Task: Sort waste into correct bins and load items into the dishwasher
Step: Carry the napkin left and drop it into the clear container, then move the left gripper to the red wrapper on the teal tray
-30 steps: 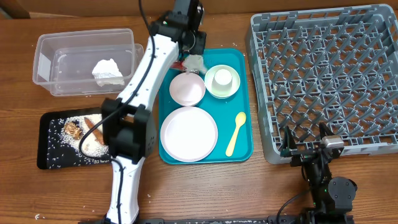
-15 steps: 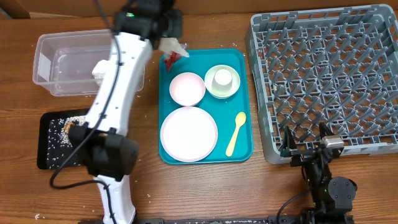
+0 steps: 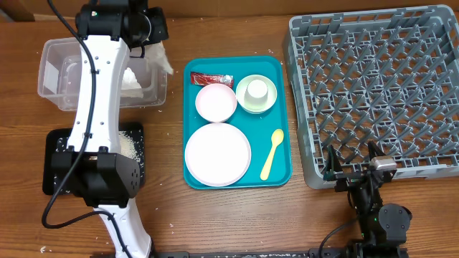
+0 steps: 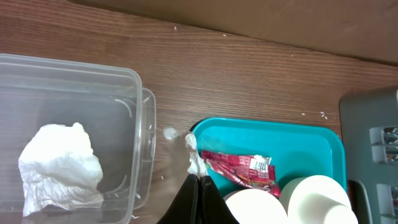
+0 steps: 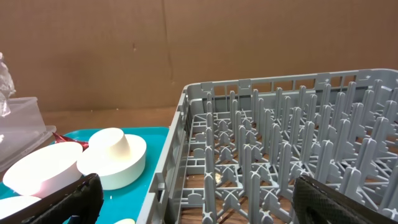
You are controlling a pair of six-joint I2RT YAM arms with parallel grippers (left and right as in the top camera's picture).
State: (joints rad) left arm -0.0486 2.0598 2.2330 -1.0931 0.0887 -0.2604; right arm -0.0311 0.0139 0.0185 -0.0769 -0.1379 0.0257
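Wood tabletop (image 3: pixel 174 122) shows between clear tub (image 3: pixel 50 72) and teal tray (image 3: pixel 280 118).

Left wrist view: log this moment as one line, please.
left gripper: shut on napkin scrap, beside clear tub | right gripper: open, by dish rack | red wrapper: on teal tray

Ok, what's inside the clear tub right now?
One crumpled white napkin lies in the clear tub. From overhead the left arm covers the tub's middle, hiding whatever lies beneath. The left hand pinches another white scrap, not in the tub.
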